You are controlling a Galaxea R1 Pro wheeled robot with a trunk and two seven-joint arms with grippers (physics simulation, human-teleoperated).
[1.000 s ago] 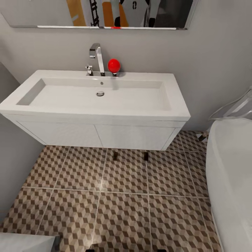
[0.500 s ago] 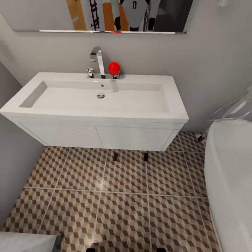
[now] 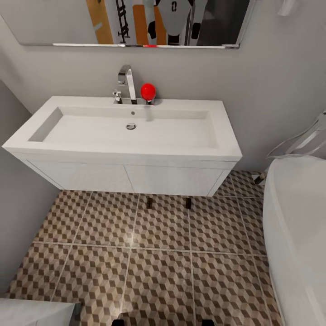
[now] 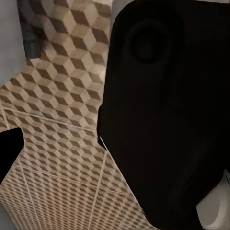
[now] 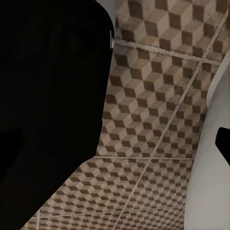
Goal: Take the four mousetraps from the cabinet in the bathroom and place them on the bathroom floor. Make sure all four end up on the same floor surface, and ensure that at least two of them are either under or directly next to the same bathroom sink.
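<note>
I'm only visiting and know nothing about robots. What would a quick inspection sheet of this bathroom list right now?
Surface: floor of cube-pattern tiles with pale grout.
Job's things: two small dark mousetraps, one and another, lie apart on the tiles at the front foot of the vanity under the white sink.
Clutter: red ball-shaped thing beside the chrome tap.
Hands: left hand and right hand both have black fingers spread, with only tiles between them.
Cables: nothing seen.
Surroundings: mirror above the sink, white bathtub at the right, grey walls.
</note>
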